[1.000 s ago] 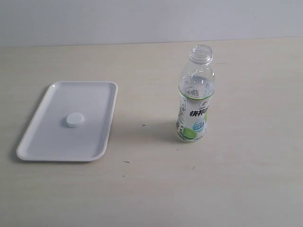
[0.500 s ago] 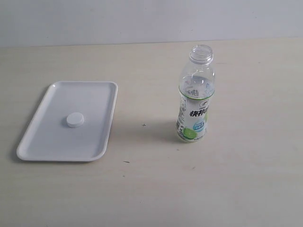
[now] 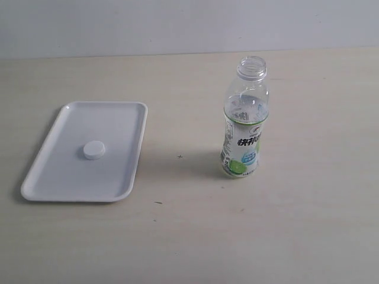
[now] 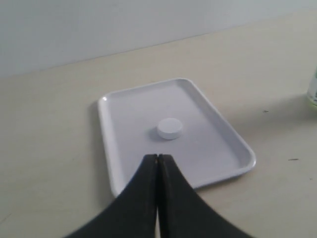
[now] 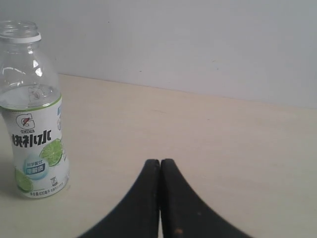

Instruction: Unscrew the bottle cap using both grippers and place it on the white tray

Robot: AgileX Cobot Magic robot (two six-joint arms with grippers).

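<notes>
The white bottle cap [image 3: 94, 150] [image 4: 170, 128] lies flat near the middle of the white tray [image 3: 53, 183] [image 4: 218, 148] on the left of the table. To the right stands the clear bottle [image 3: 244, 121] [image 5: 33, 119], upright, its neck open with no cap on it. Neither arm shows in the exterior view. In the left wrist view my left gripper [image 4: 158, 156] is shut and empty, hanging back from the tray's near edge, apart from the cap. My right gripper [image 5: 160, 161] is shut and empty too, off to one side of the bottle with bare table between them.
A pale wooden table [image 3: 195, 236] carries everything, with a white wall [image 3: 177, 23] behind its far edge. A few small dark specks [image 3: 180, 157] mark the wood between tray and bottle.
</notes>
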